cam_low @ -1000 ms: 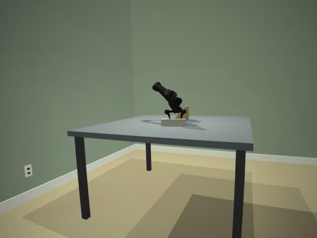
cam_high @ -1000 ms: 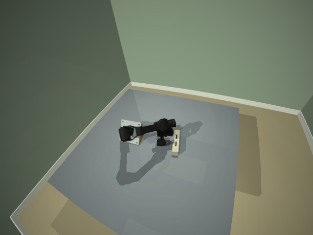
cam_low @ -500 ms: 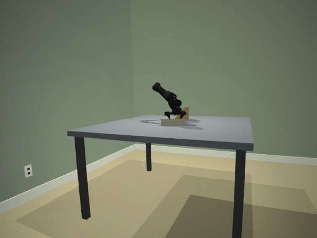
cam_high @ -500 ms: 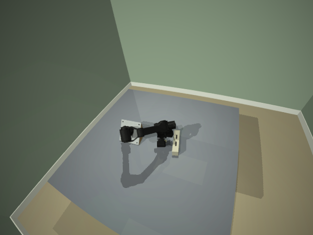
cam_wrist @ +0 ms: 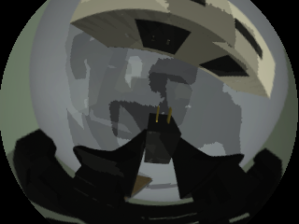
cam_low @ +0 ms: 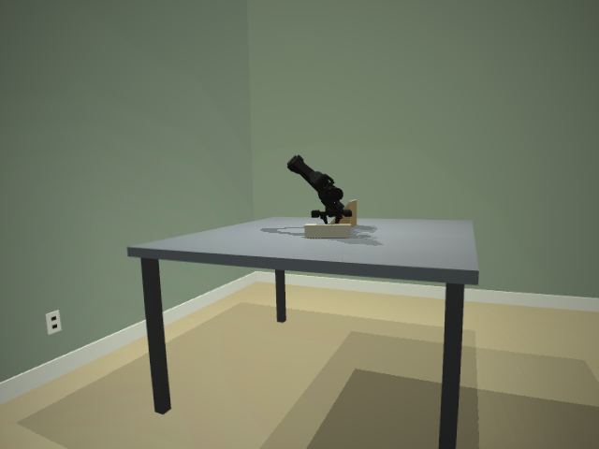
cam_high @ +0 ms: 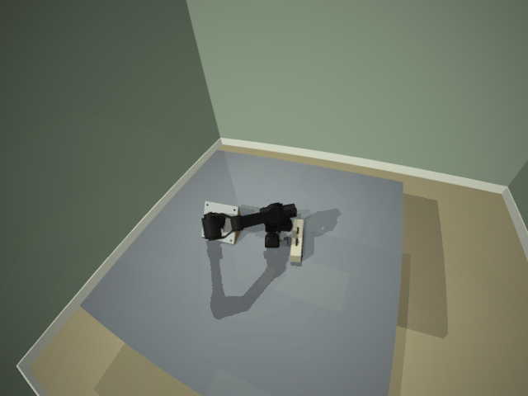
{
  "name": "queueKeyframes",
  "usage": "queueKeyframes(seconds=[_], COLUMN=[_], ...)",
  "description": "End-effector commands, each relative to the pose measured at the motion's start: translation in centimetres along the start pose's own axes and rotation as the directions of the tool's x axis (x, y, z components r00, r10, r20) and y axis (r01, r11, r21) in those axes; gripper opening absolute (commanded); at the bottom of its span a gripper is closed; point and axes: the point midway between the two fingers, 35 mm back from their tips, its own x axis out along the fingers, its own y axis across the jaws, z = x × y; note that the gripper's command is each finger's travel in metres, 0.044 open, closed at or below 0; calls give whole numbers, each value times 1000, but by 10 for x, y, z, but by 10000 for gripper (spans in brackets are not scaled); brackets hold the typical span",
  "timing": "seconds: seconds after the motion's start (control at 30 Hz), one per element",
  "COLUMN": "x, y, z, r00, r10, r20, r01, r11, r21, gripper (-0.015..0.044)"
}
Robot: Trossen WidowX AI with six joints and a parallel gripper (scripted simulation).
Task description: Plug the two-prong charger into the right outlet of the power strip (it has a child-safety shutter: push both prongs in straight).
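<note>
The cream power strip (cam_high: 295, 252) (cam_low: 327, 231) (cam_wrist: 112, 32) rests on the table beyond the gripper. In the wrist view its near face shows a left outlet (cam_wrist: 163, 36) and a right outlet (cam_wrist: 224, 65). The black charger (cam_wrist: 162, 148) stands off that face, its two brass prongs (cam_wrist: 163, 115) pointing towards the strip, below the left outlet in the image. My gripper (cam_wrist: 159, 133) (cam_low: 331, 222) is shut on the charger's body, one finger at each side. The prongs are outside both outlets. Whether the charger touches the table cannot be told.
The grey table (cam_high: 341, 341) (cam_low: 411, 251) carries the arm's white base plate (cam_high: 221, 207) at the arm's rear. Dark slots (cam_high: 297, 241) mark the strip's top. The arm's shadow falls across the table around the strip.
</note>
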Motion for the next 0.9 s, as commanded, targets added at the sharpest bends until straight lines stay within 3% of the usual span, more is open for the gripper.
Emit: queueKeyframes(seconds=[0.0,0.47,0.87], x=[-3,-56,-44], y=[0,2,-7], z=[0,-10,-9], r00=[1000,1000,1000], r10=[0,-1,6], r20=[1,-2,0], r01=[0,1,-6], r11=[1000,1000,999], r21=[1,-10,31], gripper=[13,0,0])
